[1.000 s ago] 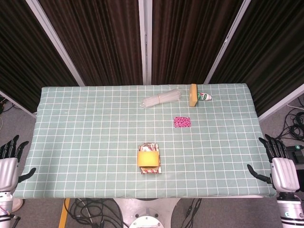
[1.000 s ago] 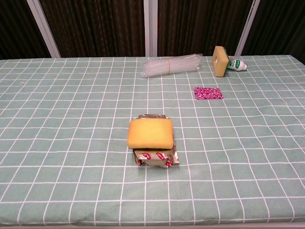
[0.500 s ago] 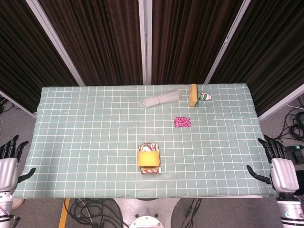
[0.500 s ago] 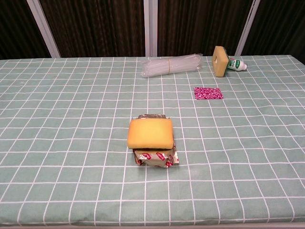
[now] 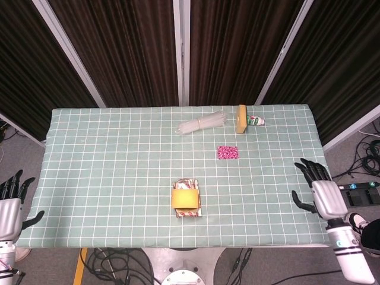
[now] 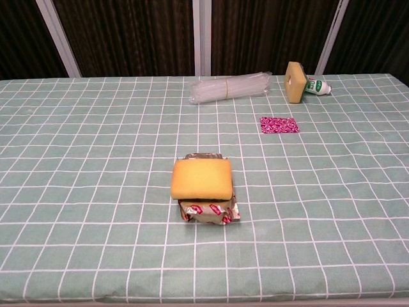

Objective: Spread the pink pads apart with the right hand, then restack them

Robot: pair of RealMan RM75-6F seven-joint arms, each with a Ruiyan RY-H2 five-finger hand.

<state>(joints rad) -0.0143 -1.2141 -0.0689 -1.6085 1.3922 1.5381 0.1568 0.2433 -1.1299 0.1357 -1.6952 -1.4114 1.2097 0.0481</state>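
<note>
Green checked tablecloth (image 5: 107,178); pink pads (image 5: 227,152) stacked, untouched; right hand (image 5: 321,193) empty, fingers spread.

Pink pads (image 5: 227,152) (image 6: 279,125): a small, flat, rectangular stack with a mottled pink-and-white pattern, lying flat on the green checked tabletop (image 5: 107,166) in its right half, toward the far edge. The long sides run roughly parallel to the tabletop's far edge. The edges appear aligned, so that individual pads cannot be told apart. Nothing touches the stack.
</note>
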